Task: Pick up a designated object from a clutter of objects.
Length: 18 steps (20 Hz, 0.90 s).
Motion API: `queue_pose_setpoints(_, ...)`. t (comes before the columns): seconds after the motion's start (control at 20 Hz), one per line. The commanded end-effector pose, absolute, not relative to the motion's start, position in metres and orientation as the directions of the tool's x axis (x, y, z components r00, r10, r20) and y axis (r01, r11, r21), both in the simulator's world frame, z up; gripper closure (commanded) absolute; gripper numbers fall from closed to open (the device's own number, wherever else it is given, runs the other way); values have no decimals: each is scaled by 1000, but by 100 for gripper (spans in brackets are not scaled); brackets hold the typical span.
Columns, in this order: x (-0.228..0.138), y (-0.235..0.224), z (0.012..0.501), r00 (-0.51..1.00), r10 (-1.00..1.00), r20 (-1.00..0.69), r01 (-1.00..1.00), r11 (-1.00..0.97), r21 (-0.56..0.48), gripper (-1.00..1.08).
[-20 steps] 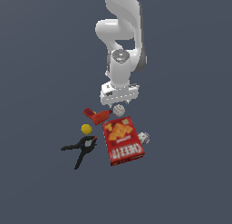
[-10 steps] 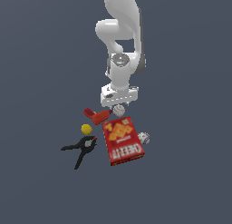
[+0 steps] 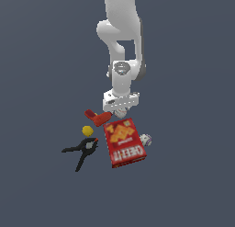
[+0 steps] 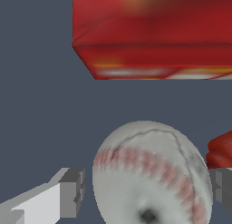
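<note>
One flat, dark blue-grey tabletop (image 3: 193,184) is all I see; my pincer (image 4: 144,191) stands spread around the baseball (image 4: 149,173), fingers not touching it.

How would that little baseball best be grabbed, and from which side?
Probably from straight above, pinching the baseball across its widest middle. A ball has no handle, so opposite sides are the only firm hold. The gripper already straddles it, one finger on each side, jaws open. The red tool sits close by one finger.
</note>
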State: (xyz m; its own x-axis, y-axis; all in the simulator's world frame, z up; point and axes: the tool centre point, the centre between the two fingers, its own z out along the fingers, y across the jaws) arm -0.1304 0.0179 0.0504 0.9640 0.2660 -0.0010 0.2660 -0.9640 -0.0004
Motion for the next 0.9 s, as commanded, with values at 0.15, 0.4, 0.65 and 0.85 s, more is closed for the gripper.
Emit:
queue_pose_setpoints(0.15,-130,18,47,964,266,0,266,-964,0,-92)
queue_pose_setpoints(0.4,-129,18,48,964,266,0,266,-964,0,108)
queue_pose_setpoints(0.65,-129,18,48,964,266,0,266,-964,0,108)
queue_pose_setpoints(0.85,-128,18,49,964,267,3,267,-964,1,108)
